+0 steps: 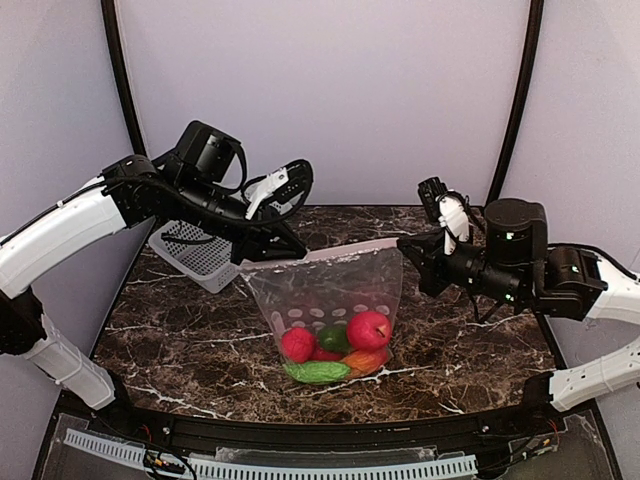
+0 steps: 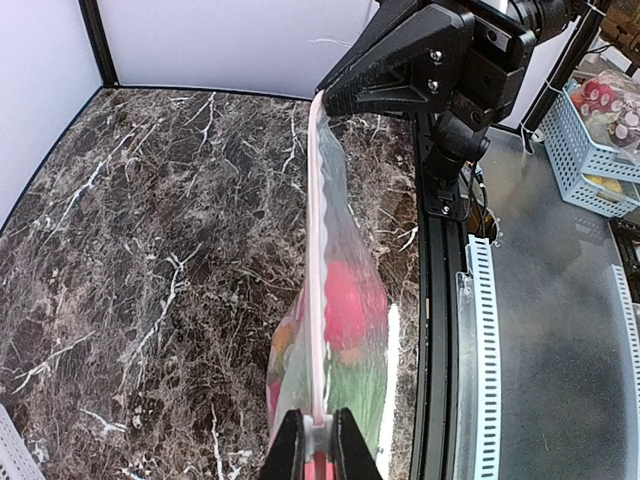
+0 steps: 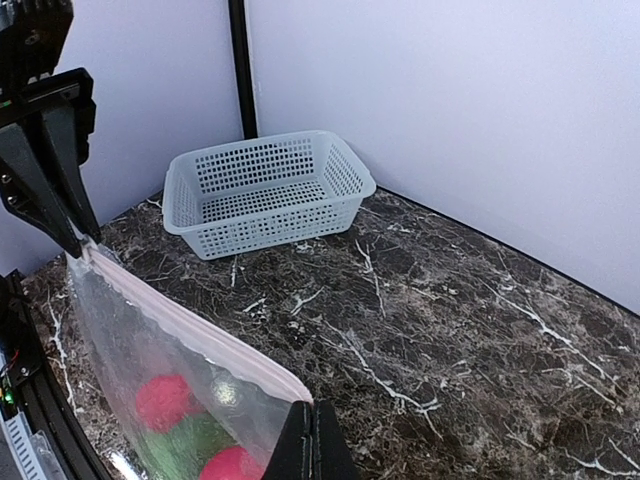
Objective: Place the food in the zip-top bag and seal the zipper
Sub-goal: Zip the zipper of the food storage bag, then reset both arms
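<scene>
I hold the zip-top bag point(image 1: 330, 290) stretched between my two grippers, just below the centre of the top view, over the dark marble table point(image 1: 170, 330). My left gripper point(image 1: 250, 260) is left of centre there. Its jaws are narrow, pinched on the left end of the zipper point(image 1: 320, 254). In my left wrist view my own fingers point(image 2: 290, 450) close at the bottom edge on the pinkish strip, with a small whitish tab point(image 2: 318, 434) between them. My right gripper point(image 1: 405, 244) is right of centre, jaws nearly closed on the strip's other end. In my right wrist view that pinch is at the bottom edge.

The zipper runs taut as one thin line from one grip to the other. I cannot tell whether it is sealed all along.

The food lies heaped in the bottom of the bag: a red apple point(image 1: 369, 328), a smaller red piece point(image 1: 297, 343), a green cucumber point(image 1: 317, 371), an orange piece point(image 1: 366, 360) and a dark green piece point(image 1: 333, 338). The white lattice basket point(image 1: 195, 255) sits at the table's far left, behind my left arm.
</scene>
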`<state>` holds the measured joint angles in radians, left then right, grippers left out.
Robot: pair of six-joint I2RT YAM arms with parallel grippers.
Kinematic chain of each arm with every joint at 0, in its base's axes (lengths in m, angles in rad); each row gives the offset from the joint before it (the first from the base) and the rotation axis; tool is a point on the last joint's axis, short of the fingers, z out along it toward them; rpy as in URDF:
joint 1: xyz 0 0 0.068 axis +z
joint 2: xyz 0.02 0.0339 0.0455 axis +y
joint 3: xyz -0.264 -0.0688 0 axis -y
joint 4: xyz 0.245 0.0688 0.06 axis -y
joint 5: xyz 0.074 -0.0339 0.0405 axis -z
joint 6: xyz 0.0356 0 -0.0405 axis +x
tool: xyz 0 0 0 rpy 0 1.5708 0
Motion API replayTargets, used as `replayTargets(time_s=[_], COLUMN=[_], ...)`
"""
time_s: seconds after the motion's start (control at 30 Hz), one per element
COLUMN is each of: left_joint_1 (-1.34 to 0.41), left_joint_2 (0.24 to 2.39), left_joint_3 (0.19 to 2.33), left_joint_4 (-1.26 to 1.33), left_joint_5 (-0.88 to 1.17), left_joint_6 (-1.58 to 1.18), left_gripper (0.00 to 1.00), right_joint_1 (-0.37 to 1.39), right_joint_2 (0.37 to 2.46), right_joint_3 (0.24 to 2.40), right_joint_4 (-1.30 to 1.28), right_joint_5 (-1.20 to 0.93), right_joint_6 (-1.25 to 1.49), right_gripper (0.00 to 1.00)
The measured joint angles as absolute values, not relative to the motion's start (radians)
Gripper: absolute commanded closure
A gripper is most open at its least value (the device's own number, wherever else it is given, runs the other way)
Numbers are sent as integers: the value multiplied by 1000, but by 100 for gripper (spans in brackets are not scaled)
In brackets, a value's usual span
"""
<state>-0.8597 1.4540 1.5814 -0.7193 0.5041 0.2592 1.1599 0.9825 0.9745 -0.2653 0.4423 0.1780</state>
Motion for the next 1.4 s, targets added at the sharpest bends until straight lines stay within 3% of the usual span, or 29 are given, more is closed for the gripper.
replayTargets(time_s=[1.4], left_joint_1=[-796], left_joint_2=[1431], left_joint_3=[1548], left_joint_4=[-723], left_joint_5=[506], left_joint_6=[269], left_gripper=[99], right_joint_1=[900], right_joint_2=[999], right_joint_3=[986], right_joint_4=[-396], right_joint_5=[440], right_joint_6=[361], right_gripper=[100])
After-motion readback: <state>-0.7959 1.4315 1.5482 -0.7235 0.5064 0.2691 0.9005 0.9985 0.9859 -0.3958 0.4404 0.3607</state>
